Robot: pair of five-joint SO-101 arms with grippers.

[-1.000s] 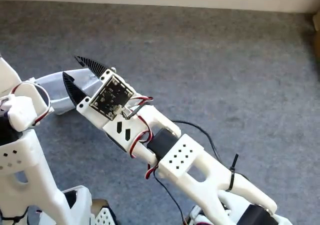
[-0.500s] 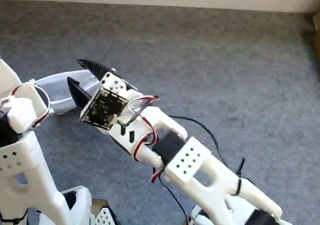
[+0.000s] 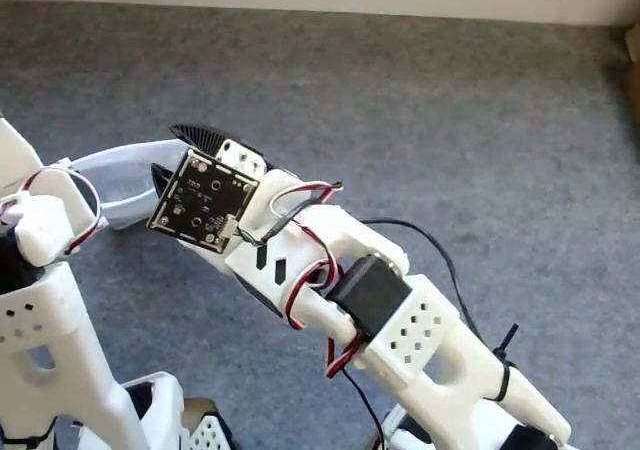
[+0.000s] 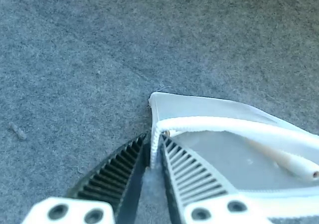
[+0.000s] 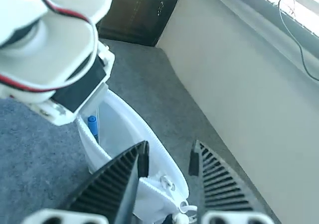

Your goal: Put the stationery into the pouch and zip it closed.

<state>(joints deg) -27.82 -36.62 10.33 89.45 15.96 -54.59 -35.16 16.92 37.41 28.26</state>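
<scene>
Smooth translucent plastic pouch, fuzzy matt carpet

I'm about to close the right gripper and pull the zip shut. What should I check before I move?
1. Left gripper clamped on the pouch end: ok.
2. Right gripper open at the zip end: ok.
3. Zip pull gripped: not ok, it lies loose between the open fingers.
4. Pouch mouth closed: not ok, it looks open.
5. All stationery inside: cannot tell; a blue pen is inside.

Indoor room, grey carpet, beige wall
</scene>
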